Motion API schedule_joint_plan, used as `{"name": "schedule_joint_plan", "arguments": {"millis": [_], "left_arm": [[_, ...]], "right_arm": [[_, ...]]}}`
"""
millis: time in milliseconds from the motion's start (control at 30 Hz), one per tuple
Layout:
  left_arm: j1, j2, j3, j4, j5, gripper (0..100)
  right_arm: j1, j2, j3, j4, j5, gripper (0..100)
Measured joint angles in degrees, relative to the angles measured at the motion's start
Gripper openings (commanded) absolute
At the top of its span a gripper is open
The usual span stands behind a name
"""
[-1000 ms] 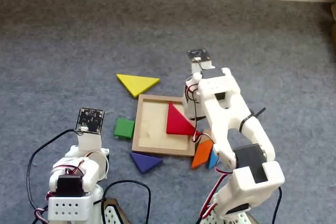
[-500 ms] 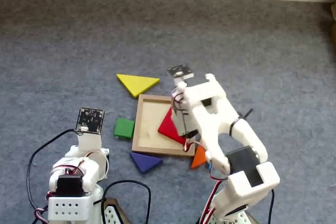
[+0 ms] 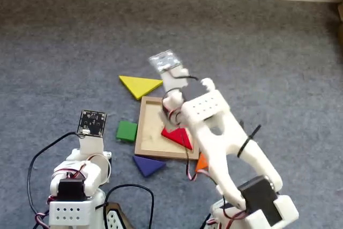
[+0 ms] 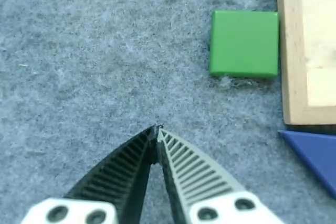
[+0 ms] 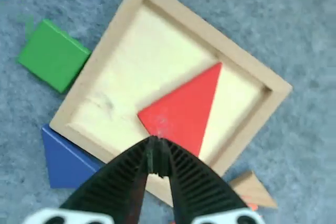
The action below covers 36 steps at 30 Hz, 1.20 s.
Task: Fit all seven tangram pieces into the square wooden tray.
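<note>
While my right gripper [image 5: 157, 161], closed and empty, hovers over the red triangle [image 5: 184, 111] inside the tray [image 5: 210, 39], I fear a skewed push could wedge it against the rim. Left gripper [image 4: 157, 132]: closed, empty, near the green square [image 4: 244, 43].

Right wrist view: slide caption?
Shut right gripper above the red triangle in the tray; green square and blue triangle lie outside.

- No text, number, label or sign can be read anywhere.
- left wrist board [image 3: 92, 122]: tiny pale marks, too small to read.
- right wrist board [image 3: 164, 61]: blurred, nothing legible.
- wooden tray [image 4: 290, 51]: plain wood grain, no print.
</note>
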Motion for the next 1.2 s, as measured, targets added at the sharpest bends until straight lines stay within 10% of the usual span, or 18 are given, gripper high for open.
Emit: {"name": "schedule_joint_plan", "arguments": {"millis": [333,1200], "left_arm": [[0.0,0.0,0.0,0.0,0.0,1],[0.0,0.0,0.0,0.0,0.0,1]], "right_arm": [[-2.5,8.5,6.9,-17.6,0.0,1.5],[12.0,9.1,4.6,-6.5,-0.2,1.5]]}}
